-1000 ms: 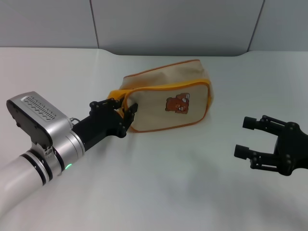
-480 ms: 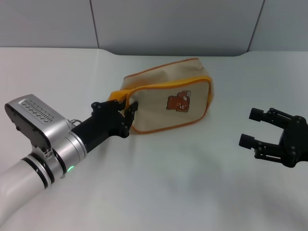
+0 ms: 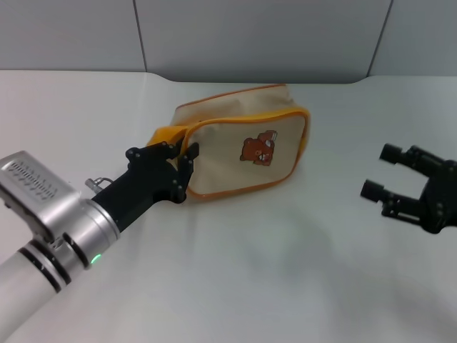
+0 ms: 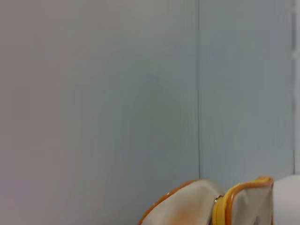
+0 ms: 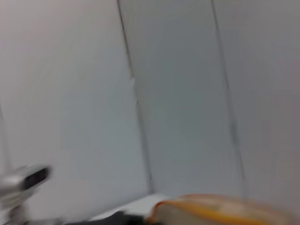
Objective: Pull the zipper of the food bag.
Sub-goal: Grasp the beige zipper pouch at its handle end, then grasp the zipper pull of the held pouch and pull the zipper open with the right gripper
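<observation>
Head view: bag held by its end, zip not yet drawn

Head view notes. The bag (image 3: pixel 239 150) is seen lying on the table (image 3: pixel 285 250), long side toward the camera, bear print facing forward. The left gripper (image 3: pixel 170 168) is clenched at the bag's near end, its fingers closed on the orange edge where the loop handle (image 3: pixel 166 136) meets the body. Whether the pull tab itself is caught cannot be told from this view.

Left wrist view: only the bag's top corner is shown, with a small silvery tab (image 4: pixel 217 199) beside the yellow-orange zipper (image 4: pixel 224 206) line. The tab appears just ahead of the gripper, not clearly inside it.

The right gripper (image 3: pixel 396 182) is held spread wide, well apart from the bag's far end, touching nothing.

Judged risks:
- If the handle or piping is gripped rather than the tab, the whole bag would be dragged along the table and the zip left shut.
- With the far end unheld, nothing resists a pull; the light bag would likely slide or swing toward the left gripper.
- A thin tab could slip from the fingers under a sideways tug.
- A pull off the zip line could jam the slider at the corner.
</observation>
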`<state>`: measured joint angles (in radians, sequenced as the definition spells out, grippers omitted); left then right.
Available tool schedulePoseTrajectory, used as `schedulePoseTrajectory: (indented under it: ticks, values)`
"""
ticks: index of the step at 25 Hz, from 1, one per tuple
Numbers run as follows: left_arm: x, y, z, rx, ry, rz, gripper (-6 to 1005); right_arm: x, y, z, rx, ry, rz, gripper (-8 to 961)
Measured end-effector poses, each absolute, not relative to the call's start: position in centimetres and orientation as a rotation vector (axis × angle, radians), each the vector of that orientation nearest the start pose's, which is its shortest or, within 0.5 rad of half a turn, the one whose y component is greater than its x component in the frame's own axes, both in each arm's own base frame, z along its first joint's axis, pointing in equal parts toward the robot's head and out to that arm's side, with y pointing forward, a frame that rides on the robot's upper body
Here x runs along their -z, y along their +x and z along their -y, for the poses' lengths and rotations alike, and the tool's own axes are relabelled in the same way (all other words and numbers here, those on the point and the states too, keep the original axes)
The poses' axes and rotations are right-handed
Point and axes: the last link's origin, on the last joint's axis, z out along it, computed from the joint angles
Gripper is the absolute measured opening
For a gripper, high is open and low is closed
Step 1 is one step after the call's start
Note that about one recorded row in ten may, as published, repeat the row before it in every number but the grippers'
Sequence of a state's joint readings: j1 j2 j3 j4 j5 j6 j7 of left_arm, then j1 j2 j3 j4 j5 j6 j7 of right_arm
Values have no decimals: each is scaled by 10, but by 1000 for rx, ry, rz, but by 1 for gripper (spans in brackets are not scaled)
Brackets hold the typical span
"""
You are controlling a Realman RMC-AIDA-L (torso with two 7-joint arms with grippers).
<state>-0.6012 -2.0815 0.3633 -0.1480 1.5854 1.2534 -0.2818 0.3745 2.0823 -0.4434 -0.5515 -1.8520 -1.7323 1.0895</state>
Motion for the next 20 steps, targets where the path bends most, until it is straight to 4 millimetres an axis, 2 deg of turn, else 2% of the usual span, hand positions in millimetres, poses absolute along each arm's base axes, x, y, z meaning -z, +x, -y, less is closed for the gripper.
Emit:
schedulePoseTrajectory:
  ticks: [2,3,4,5,6,7,10,13,16,20]
  values:
    - [81,-265,-314,821,-2169,296,119,-27,301,-280,-1052,-2332,-481,836]
    - [80,-264,-312,826,-2169,255,118,-28,304,-281,-1077,-2234,-461,836]
    - [80,-264,-312,826,-2169,255,118,-28,304,-281,-1077,-2234,-461,836]
    - [74,-258,-305,861,-2169,117,117,-29,306,-281,-1093,-2176,-450,836]
    - [74,-258,-305,861,-2169,117,116,-30,307,-281,-1100,-2127,-434,836]
    - [70,-254,-302,894,-2181,36,114,-30,309,-282,-1106,-2062,-419,836]
    - [64,-248,-300,937,-2200,-59,110,-26,314,-283,-1090,-1895,-383,835]
    - [54,-240,-304,973,-2216,-181,108,-10,307,-283,-1039,-1856,-292,835]
    - [50,-237,-306,982,-2228,-222,107,7,295,-280,-1008,-1861,-181,835]
    - [50,-235,-305,987,-2263,-272,107,33,277,-272,-886,-1886,64,835]
